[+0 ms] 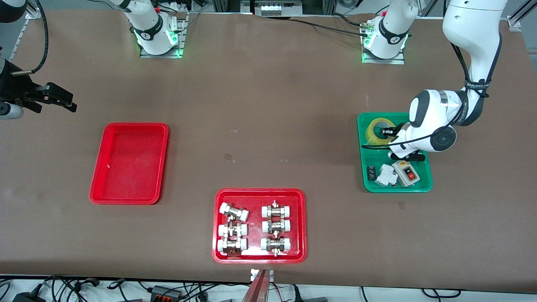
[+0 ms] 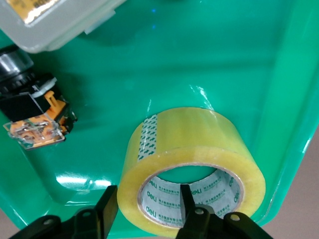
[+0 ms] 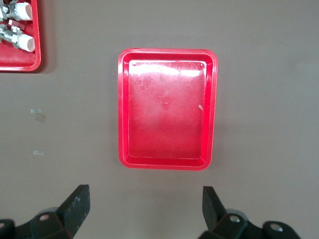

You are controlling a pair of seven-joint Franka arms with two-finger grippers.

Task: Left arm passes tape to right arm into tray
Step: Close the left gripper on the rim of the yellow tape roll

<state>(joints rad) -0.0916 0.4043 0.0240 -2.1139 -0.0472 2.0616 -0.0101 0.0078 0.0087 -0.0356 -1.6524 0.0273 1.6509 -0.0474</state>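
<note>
The tape [image 1: 377,131], a translucent yellow roll with a white core, lies flat in the green tray [image 1: 424,184], in the part of it farther from the front camera. My left gripper [image 1: 388,132] is down at the roll and open. In the left wrist view the left gripper [image 2: 147,209] straddles the wall of the tape [image 2: 194,144], with one finger outside and one inside the core, not clamped. The plain red tray [image 1: 130,162] lies empty toward the right arm's end. My right gripper [image 1: 63,100] is open and empty in the air over bare table, and its wrist view shows the right gripper [image 3: 144,209] and the red tray [image 3: 167,107].
A red tray with metal pipe fittings [image 1: 259,191] lies near the table's front edge in the middle, and its corner shows in the right wrist view [image 3: 20,62]. The green tray also holds a grey switch box [image 1: 406,173], white parts [image 1: 385,176] and a black-orange part [image 2: 37,119].
</note>
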